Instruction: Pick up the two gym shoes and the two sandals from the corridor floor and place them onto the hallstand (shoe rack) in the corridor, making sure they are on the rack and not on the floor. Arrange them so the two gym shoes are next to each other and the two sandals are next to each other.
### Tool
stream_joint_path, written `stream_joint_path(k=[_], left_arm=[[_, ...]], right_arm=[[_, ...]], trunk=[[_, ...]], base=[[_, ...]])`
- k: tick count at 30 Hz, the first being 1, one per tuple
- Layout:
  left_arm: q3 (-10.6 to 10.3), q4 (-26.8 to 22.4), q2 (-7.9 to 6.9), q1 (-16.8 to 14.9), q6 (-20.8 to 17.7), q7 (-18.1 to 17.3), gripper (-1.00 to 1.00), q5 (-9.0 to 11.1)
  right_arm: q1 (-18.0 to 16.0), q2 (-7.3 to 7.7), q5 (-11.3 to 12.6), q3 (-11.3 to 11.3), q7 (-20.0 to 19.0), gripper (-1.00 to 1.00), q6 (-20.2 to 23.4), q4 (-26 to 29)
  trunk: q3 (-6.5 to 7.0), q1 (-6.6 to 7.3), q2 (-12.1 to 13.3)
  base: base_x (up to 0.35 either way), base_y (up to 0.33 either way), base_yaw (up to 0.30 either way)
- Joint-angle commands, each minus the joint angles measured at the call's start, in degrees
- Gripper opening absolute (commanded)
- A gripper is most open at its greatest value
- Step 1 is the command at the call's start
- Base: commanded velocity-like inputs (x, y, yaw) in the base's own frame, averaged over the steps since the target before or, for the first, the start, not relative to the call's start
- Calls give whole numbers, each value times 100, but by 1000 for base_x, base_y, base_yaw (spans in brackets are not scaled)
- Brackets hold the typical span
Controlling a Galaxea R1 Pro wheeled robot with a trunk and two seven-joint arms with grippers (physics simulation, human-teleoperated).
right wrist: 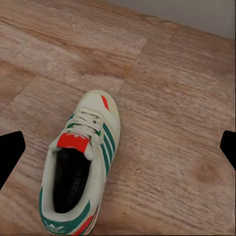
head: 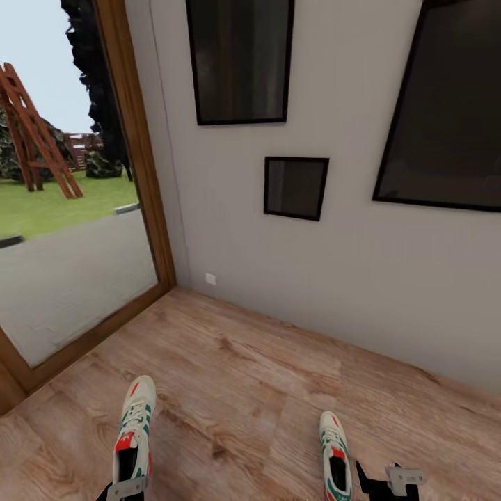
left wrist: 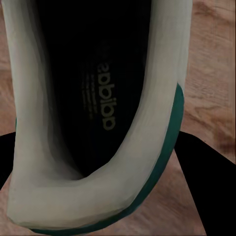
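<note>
Two white gym shoes are seen, the right one on the wood-plank corridor floor (head: 250, 376), the left one held up in the left gripper, well apart, toes toward the grey wall (head: 334, 264). The left shoe (head: 133, 435) (green stripes, red-orange tongue, dark inside) has its heel collar between the left gripper (left wrist: 105, 196) fingers; they are clamped on it. The right shoe (right wrist: 81, 167) lies below the right gripper (right wrist: 118, 147), whose fingers are held wide apart.
</note>
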State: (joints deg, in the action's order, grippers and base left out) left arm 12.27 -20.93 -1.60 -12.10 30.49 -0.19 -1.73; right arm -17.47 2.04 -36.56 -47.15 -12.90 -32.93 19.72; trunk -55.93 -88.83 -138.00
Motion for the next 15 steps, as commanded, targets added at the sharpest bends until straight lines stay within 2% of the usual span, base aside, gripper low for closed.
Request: stream_joint_path(k=[1, 15], left_arm=[[21, 1, 3, -2, 19, -7, -100, -20], [21, 1, 4, -2, 19, -7, -100, -20]], right_arm=[[-5, -2, -18, -49, -46, 100, -20, -3], [-11, -2, -18, -49, -46, 100, -20, -3]], trunk=[[-5, 1, -2], [-5, 1, -2]], base=[[0, 0, -279], [0, 0, -278]])
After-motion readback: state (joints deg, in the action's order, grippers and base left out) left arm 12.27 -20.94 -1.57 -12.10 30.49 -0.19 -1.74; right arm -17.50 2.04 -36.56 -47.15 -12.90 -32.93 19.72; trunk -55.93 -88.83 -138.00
